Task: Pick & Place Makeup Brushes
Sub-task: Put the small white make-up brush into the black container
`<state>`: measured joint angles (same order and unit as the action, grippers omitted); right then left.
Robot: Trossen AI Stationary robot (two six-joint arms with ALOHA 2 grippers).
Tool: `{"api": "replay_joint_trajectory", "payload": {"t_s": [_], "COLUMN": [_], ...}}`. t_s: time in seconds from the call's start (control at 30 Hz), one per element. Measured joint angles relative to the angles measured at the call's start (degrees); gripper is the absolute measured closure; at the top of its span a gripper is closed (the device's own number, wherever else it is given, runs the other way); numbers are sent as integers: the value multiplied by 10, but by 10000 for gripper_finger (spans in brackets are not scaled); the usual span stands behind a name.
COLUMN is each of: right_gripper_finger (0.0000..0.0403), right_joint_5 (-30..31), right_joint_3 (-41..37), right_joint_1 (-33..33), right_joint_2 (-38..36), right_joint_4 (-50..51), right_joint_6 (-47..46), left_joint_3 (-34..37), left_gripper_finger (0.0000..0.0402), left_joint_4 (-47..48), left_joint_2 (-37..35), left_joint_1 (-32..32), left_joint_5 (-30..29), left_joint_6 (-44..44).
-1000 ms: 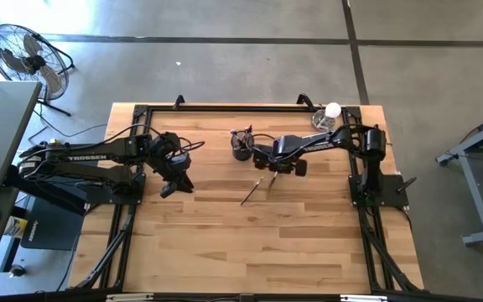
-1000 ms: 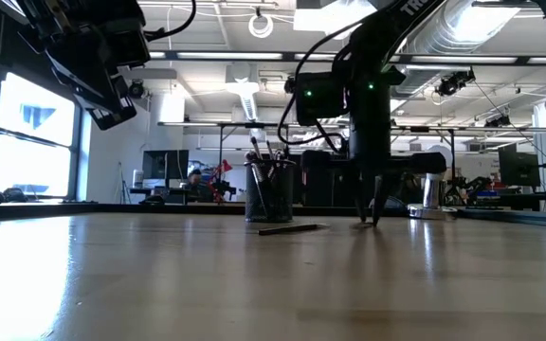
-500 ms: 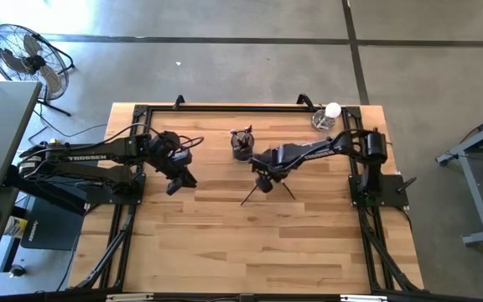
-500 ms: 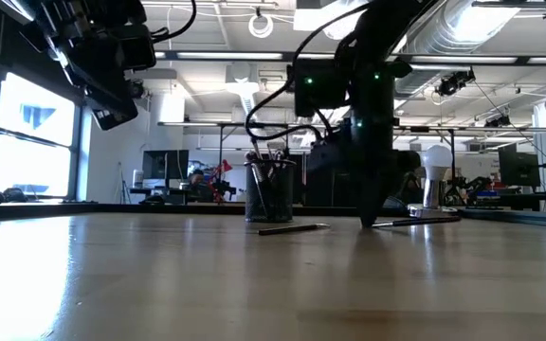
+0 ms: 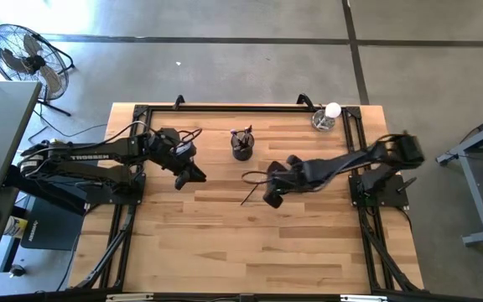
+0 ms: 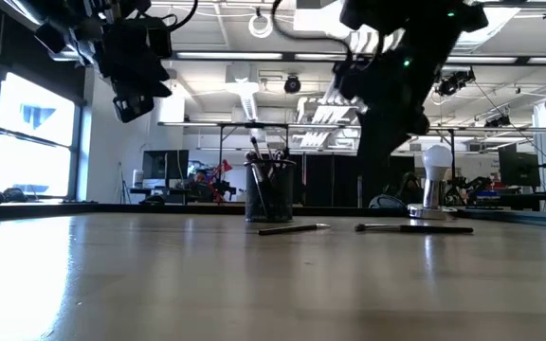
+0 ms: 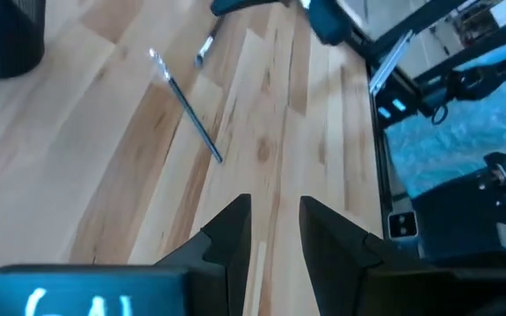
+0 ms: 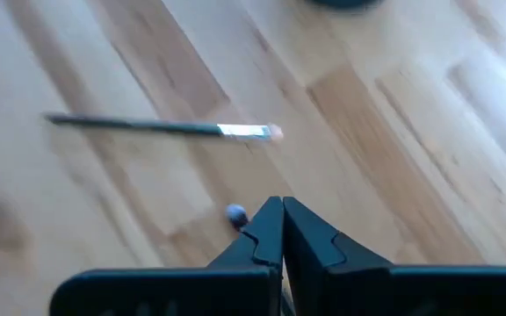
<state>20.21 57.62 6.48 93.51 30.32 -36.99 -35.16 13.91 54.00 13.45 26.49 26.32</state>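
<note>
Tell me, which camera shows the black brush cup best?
The low view: the black cup stands upright in profile, brushes sticking out. The high view shows its top only; the left wrist view catches an edge; the right wrist view barely.

On the table (image 5: 225, 243), a cup (image 5: 241, 146) stood at upper centre of the high view with several brushes (image 6: 262, 152) in it. Below and right of it, one brush (image 5: 250, 192) lay on the wood, a second brush (image 6: 413, 227) lying right of it in the low view. The right gripper (image 5: 272, 198) hung just right of the first; the left gripper (image 5: 193, 175) sat left of the cup. A glass (image 5: 321, 122) stood in the upper right corner.
</note>
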Motion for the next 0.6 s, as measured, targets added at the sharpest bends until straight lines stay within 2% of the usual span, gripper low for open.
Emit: {"api": "replay_joint_trajectory", "payload": {"t_s": [0.1,0.27,0.43,0.6], "right_gripper_finger": [402,402,403,403], "right_joint_5": [0,-10,-37,-63], "right_joint_3": [-53,-75,-44,18], "right_joint_1": [4,3,3,3], "right_joint_2": [-58,-109,-96,-38], "right_joint_4": [-65,-79,-65,-35], "right_joint_6": [13,82,142,184], "left_joint_3": [0,0,0,0], "left_gripper_finger": [305,305,305,305], "left_joint_4": [-27,-44,-41,-39], "left_joint_2": [19,47,83,112], "left_joint_1": [-1,-1,-1,0], "left_joint_5": [-14,-22,-22,-26], "left_joint_6": [10,12,22,52]}}
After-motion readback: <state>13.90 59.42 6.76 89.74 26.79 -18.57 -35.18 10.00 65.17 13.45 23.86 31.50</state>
